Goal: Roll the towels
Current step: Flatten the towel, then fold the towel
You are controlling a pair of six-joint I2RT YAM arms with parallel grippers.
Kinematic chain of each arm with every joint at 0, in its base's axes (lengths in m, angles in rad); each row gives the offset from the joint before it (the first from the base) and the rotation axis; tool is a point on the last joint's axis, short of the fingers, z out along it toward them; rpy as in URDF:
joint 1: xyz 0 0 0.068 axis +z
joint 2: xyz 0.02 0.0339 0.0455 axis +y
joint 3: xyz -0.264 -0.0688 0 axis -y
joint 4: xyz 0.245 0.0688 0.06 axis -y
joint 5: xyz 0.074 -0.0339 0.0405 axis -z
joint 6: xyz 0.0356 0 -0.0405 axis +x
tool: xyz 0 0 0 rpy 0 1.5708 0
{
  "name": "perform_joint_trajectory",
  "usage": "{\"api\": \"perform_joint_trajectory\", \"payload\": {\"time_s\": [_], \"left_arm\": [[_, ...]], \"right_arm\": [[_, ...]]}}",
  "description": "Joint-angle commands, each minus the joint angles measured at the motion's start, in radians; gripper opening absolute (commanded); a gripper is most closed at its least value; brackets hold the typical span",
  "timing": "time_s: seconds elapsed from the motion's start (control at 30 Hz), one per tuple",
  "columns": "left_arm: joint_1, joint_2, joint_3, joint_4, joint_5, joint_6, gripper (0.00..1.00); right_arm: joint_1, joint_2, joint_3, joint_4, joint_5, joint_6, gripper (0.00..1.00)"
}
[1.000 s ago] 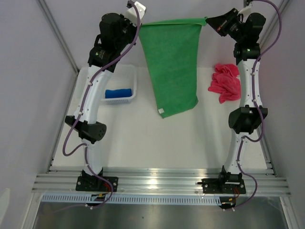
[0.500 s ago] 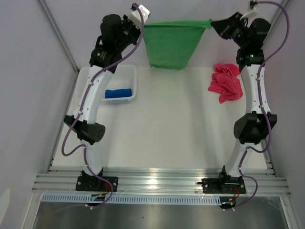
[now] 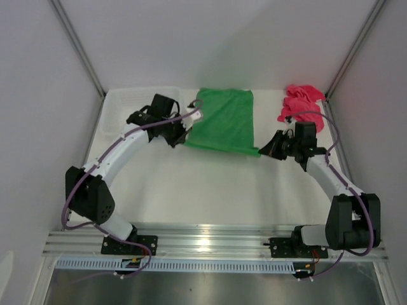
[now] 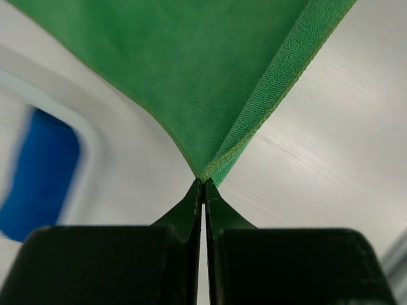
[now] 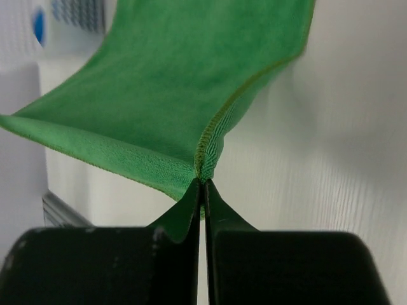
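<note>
Lowered from mid-air, the green towel (image 3: 222,121) spreads left of the pink towel (image 3: 304,105); left gripper (image 4: 203,183) and right gripper (image 5: 202,182) pinch its near corners, stretching it flat.

The left arm (image 3: 121,145) is built of smooth white tubular links joined by bulky black joint housings (image 3: 91,200); the right arm (image 3: 324,175) matches it in both colours; a thin purple cable (image 3: 65,213) runs along each arm in loose loops; each ends in a black base plate (image 3: 127,244); the left gripper (image 4: 203,184) and right gripper (image 5: 202,183) have matt black wedge-shaped fingers on blocky black bodies.
</note>
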Motion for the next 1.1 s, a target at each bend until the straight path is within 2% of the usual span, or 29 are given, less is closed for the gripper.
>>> {"api": "perform_joint_trajectory", "payload": {"time_s": [0.0,0.07,0.1,0.23,0.3,0.47,0.6,0.7,0.83,0.93,1.07], "left_arm": [[-0.041,-0.126,-0.207,-0.072,0.080,0.002,0.01],[-0.079,-0.156,-0.340,-0.085,0.103,-0.012,0.01],[-0.090,-0.187,-0.370,-0.086,0.110,-0.015,0.01],[-0.121,-0.245,-0.493,-0.093,0.110,-0.012,0.01],[-0.135,-0.264,-0.529,-0.099,0.086,-0.003,0.01],[-0.181,-0.347,-0.557,-0.161,0.106,-0.007,0.01],[-0.237,-0.445,-0.600,-0.207,0.116,-0.010,0.01],[-0.267,-0.485,-0.600,-0.247,0.150,-0.021,0.01],[-0.267,-0.463,-0.596,-0.207,0.164,-0.061,0.01],[-0.225,-0.414,-0.521,-0.165,0.179,-0.101,0.01],[-0.159,-0.319,-0.427,-0.055,0.045,-0.199,0.01]], "right_arm": [[0.069,-0.085,-0.099,-0.149,0.038,-0.098,0.00],[0.083,-0.094,-0.076,-0.248,0.059,-0.145,0.00],[0.083,-0.093,-0.062,-0.340,0.063,-0.183,0.00],[0.089,-0.070,-0.016,-0.535,0.035,-0.201,0.00],[0.116,-0.068,-0.030,-0.618,-0.017,-0.208,0.00],[0.181,-0.122,-0.037,-0.764,-0.008,-0.231,0.00],[0.202,-0.197,-0.018,-0.954,-0.011,-0.227,0.00],[0.236,-0.236,0.010,-1.017,-0.014,-0.216,0.00],[0.239,-0.216,0.071,-0.979,-0.017,-0.213,0.00],[0.216,-0.145,0.134,-0.883,-0.011,-0.192,0.00],[0.172,-0.030,0.171,-0.679,0.068,-0.138,0.00]]}}
